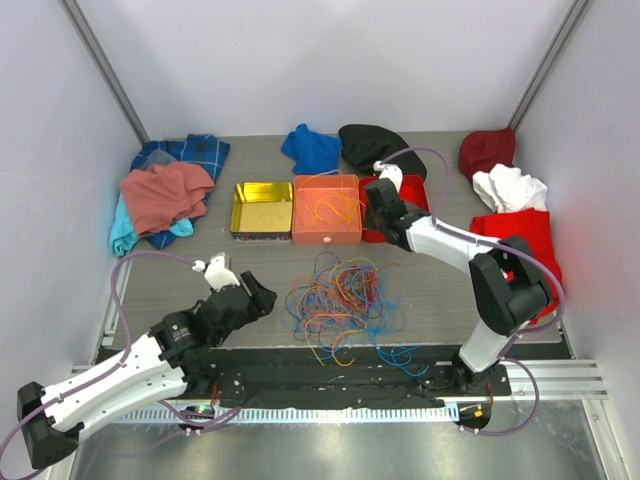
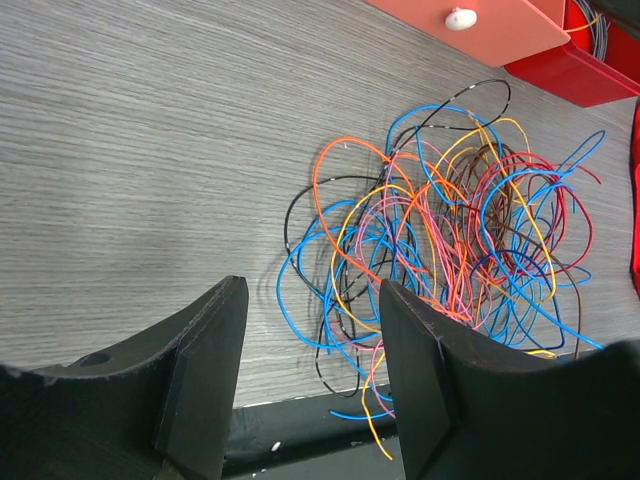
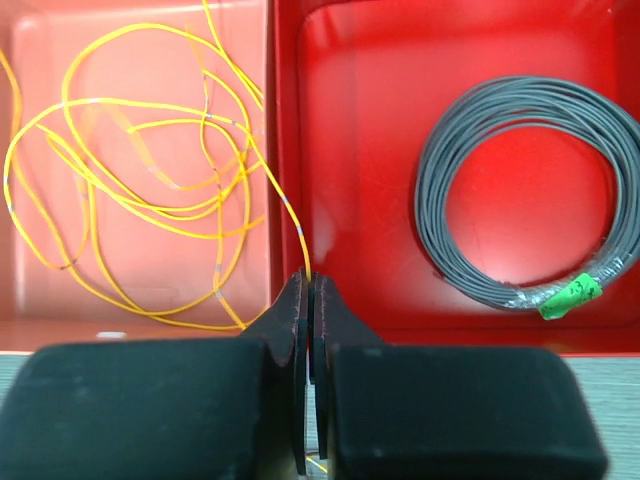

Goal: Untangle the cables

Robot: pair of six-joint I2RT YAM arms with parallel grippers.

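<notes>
The right end effector is pinched shut on a yellow cable at the right wall of the orange bin, likely sorting that freed strand by colour. The other cables lie tangled on the surface nearer the arms, the left end effector spread wide beside them, probably ready to pick

Cables (lower loops) hide behind the left end effector.

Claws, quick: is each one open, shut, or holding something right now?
Left claw: open, holding nothing, next to the cable tangle.
Right claw: shut on a yellow cable.
</notes>
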